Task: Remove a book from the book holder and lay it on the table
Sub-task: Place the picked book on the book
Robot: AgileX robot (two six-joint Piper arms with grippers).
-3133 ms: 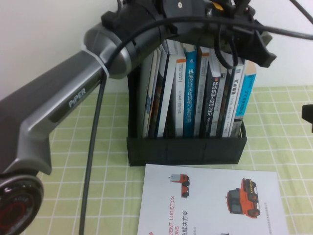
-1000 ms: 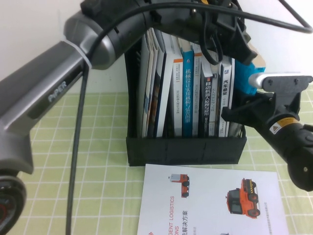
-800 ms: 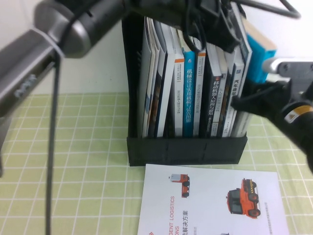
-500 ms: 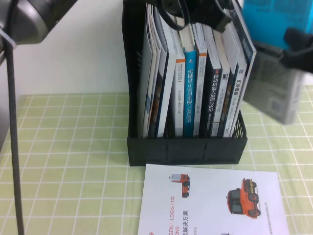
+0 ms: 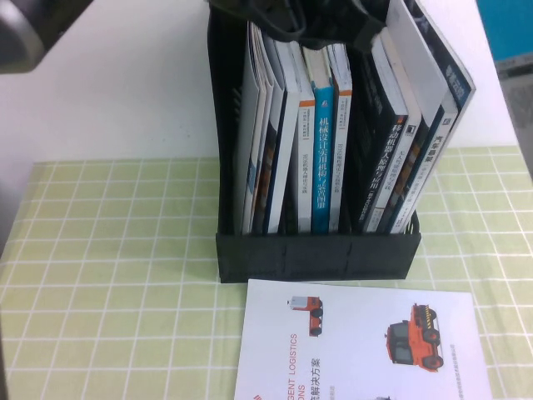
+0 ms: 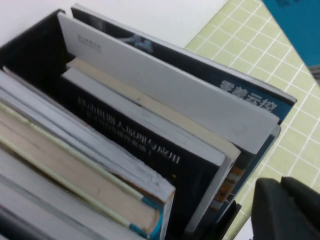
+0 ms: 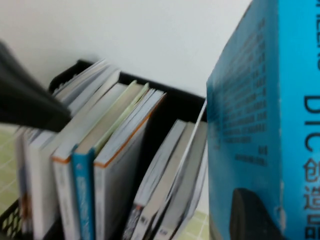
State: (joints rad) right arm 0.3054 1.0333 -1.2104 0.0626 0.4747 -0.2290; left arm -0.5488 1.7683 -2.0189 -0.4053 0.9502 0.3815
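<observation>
Right gripper [image 7: 255, 215] grasps the book [image 7: 265, 115] — lifted clear, up at the far right above the table [image 5: 108, 250]. Left gripper [image 6: 287, 210] hovers over the book holder [image 5: 316, 254]; its fingers cannot be judged. Remaining books lean rightward — white brochure [image 5: 358, 346] lies in front.

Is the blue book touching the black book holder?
Apart. High view: white wall shows between the book and the book holder. Right tool holds it aloft; left tool hovers above the holder.

cyan book [image 7: 260, 115], black book holder [image 5: 316, 254], green-yellow gridded table [image 5: 108, 275]
</observation>
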